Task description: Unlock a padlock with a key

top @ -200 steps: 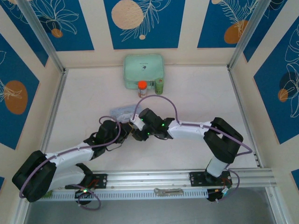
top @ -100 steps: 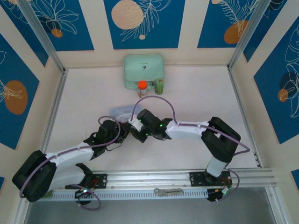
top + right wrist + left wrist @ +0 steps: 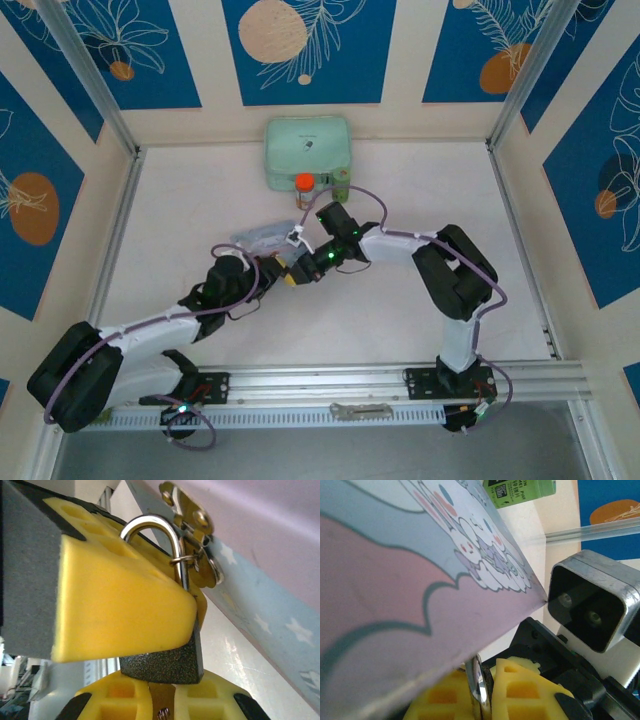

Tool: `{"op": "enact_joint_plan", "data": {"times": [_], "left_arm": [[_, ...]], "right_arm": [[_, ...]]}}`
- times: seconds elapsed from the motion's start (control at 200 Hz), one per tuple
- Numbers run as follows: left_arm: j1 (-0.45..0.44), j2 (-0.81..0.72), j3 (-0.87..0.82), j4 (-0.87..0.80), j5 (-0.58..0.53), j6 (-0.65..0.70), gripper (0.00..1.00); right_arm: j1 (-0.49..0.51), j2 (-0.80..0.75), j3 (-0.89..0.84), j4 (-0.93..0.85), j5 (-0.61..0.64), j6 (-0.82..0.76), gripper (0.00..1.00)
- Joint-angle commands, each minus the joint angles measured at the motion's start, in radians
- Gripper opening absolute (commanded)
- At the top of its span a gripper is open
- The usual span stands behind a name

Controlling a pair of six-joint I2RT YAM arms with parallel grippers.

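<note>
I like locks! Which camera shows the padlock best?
Right wrist: the padlock sits close up, dark body and shiny loop clear. From the top it's too tiny to make out; left wrist catches a shiny sliver, maybe its loop.

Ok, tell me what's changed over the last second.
The right arm swung: its elbow drew in toward the centre and its wrist moved toward the far wall, so the right gripper now meets the padlock from the far right. No new grasp or release shows from above. The left gripper, the tin and the green box at the back wall stayed put.
</note>
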Motion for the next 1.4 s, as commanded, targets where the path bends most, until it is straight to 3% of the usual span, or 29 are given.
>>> {"op": "enact_joint_plan", "data": {"times": [0.0,0.145,0.385,0.605,0.785,1.19,1.315,1.391], "left_arm": [[-0.018,-0.013,-0.025,0.097,0.184,0.107,0.0],[-0.012,-0.001,-0.04,0.178,0.245,0.172,0.0],[-0.005,0.062,-0.116,0.339,0.224,0.168,0.0],[-0.005,0.151,-0.097,0.354,0.194,0.183,0.0],[-0.005,0.184,-0.079,0.285,0.15,0.214,0.0],[-0.011,0.205,-0.029,0.014,0.073,0.258,0.0],[-0.013,0.216,-0.022,0.007,0.073,0.26,0.1],[-0.012,0.206,-0.027,0.005,0.069,0.255,0.31]], "right_arm": [[-0.04,0.023,0.051,0.0,-0.145,0.062,0.0],[-0.058,0.039,0.074,-0.045,-0.19,0.045,0.0],[-0.058,0.025,0.057,-0.032,-0.153,0.074,0.0],[-0.048,-0.045,-0.006,-0.005,-0.028,0.096,0.28],[-0.063,-0.14,-0.096,0.024,0.027,0.129,0.46],[-0.07,-0.27,-0.164,0.0,0.255,0.169,0.47],[-0.048,-0.281,-0.162,0.003,0.312,0.163,0.47],[-0.039,-0.287,-0.159,0.0,0.333,0.157,0.47]]}}
